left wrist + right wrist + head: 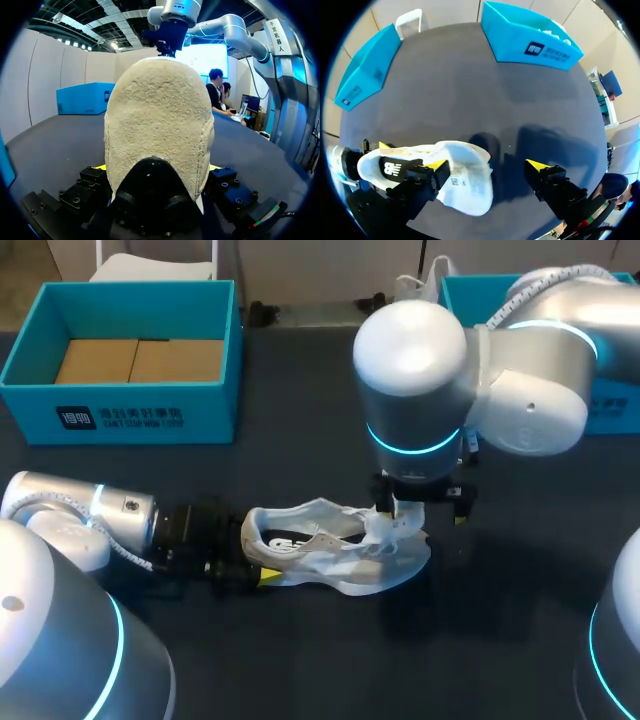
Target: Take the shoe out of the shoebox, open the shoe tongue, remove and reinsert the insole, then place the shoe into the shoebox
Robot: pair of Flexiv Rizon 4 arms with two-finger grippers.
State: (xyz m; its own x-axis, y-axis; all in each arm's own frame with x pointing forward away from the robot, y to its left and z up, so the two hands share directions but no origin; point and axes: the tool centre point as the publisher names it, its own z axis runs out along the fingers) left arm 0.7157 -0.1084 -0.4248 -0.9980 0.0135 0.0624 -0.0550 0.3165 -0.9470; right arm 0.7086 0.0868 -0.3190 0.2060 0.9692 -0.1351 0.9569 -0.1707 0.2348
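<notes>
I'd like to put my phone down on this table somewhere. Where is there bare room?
Bare table lies between the left shoebox and the right arm, and along the near edge in front of the shoe. The middle is crowded: the left gripper holds the heel, the right gripper hangs open over the front.

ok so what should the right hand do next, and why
Probably shift sideways to centre over the shoe's front, then lower. The left hand clamps the heel, so the shoe is steadied, but the right hand is open with only one finger over the shoe, the other over bare table.
</notes>
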